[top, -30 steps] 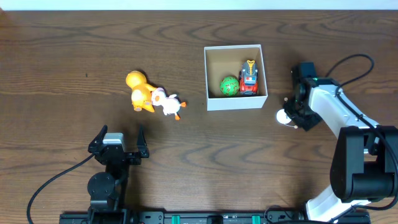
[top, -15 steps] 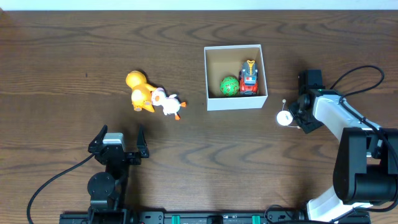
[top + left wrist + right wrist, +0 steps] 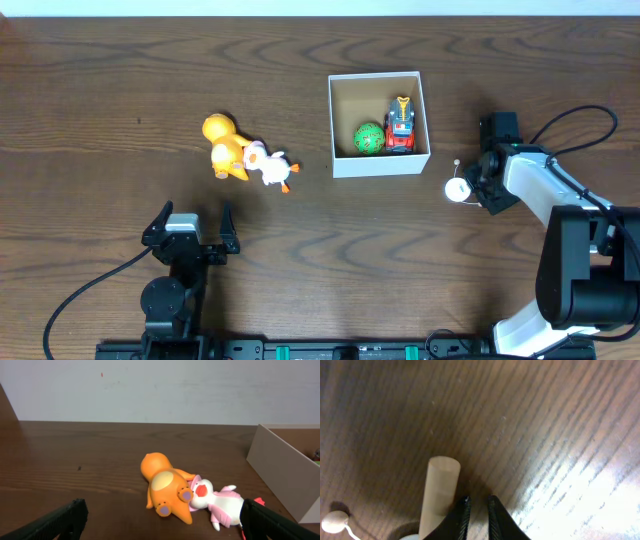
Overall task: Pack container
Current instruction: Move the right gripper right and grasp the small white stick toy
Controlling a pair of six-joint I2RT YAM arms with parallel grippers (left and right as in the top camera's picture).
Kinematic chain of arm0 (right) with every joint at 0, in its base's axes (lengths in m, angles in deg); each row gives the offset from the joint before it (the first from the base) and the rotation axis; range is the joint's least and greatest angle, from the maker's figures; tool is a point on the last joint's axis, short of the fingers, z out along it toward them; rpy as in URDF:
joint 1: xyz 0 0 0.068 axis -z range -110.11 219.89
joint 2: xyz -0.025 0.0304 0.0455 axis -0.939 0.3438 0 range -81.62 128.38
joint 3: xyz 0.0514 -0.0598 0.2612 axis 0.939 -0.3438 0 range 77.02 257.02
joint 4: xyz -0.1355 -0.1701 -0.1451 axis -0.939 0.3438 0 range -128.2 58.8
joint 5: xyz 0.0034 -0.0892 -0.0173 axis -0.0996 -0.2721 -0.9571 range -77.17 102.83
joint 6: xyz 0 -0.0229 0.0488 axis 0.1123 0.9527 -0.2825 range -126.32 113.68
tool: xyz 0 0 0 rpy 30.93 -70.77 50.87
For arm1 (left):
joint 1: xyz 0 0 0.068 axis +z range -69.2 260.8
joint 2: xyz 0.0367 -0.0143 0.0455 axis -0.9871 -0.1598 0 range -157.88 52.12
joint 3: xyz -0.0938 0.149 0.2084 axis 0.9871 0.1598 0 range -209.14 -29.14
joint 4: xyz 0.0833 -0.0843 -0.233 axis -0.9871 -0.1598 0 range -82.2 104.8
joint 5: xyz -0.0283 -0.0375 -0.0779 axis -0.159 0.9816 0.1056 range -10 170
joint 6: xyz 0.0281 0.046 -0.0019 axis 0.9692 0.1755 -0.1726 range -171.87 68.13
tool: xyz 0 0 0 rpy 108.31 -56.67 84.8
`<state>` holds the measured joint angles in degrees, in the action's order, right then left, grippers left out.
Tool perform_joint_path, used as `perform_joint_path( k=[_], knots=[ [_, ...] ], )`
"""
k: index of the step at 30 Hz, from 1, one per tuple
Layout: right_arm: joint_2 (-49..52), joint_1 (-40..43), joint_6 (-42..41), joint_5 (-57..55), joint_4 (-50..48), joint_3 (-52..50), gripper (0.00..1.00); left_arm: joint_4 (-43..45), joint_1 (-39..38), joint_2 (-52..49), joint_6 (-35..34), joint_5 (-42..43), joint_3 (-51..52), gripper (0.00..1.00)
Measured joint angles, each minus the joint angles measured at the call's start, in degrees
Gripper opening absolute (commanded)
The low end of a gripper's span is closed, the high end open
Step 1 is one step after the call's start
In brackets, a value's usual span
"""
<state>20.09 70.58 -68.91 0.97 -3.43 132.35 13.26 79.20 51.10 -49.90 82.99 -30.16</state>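
The container point(image 3: 378, 165), a square box with white walls and a brown inside, stands right of centre and holds a green ball point(image 3: 368, 137) and a red toy truck point(image 3: 400, 128). Its white wall shows at the right of the left wrist view point(image 3: 280, 467). An orange plush toy point(image 3: 225, 148) and a white and pink plush toy point(image 3: 270, 167) lie touching, left of the container. My left gripper point(image 3: 190, 222) is open and empty, nearer the front than the plush toys. My right gripper point(image 3: 482, 182) is shut and empty, right of the container, beside a small white toy point(image 3: 457, 188).
In the right wrist view a cream peg point(image 3: 440, 490) of the small white toy lies just left of the fingers point(image 3: 477, 502), with a small white bead point(image 3: 335, 521) on a thread at the lower left. Dark wood table all round.
My right arm has drawn back a little to the right, uncovering the small white toy. In the last half second the right arm moved only a little. The left arm is still.
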Motion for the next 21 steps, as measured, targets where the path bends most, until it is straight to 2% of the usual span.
perform_joint_path(
  k=[2, 10, 14, 21],
  knots=[
    [-0.7, 0.0, 0.0, 0.5, 0.4, -0.3, 0.30, 0.0, 0.0, 0.0, 0.0, 0.0, 0.0, 0.98],
    [-9.1, 0.0, 0.5, 0.9, 0.7, -0.6, 0.45, 0.0, 0.0, 0.0, 0.0, 0.0, 0.0, 0.98],
    [-12.3, 0.0, 0.7, 0.9, -0.3, -0.6, 0.49, 0.0, 0.0, 0.0, 0.0, 0.0, 0.0, 0.98],
    [-10.7, 0.0, -0.2, 0.9, -1.2, -0.6, 0.49, 0.0, 0.0, 0.0, 0.0, 0.0, 0.0, 0.98]
  ],
)
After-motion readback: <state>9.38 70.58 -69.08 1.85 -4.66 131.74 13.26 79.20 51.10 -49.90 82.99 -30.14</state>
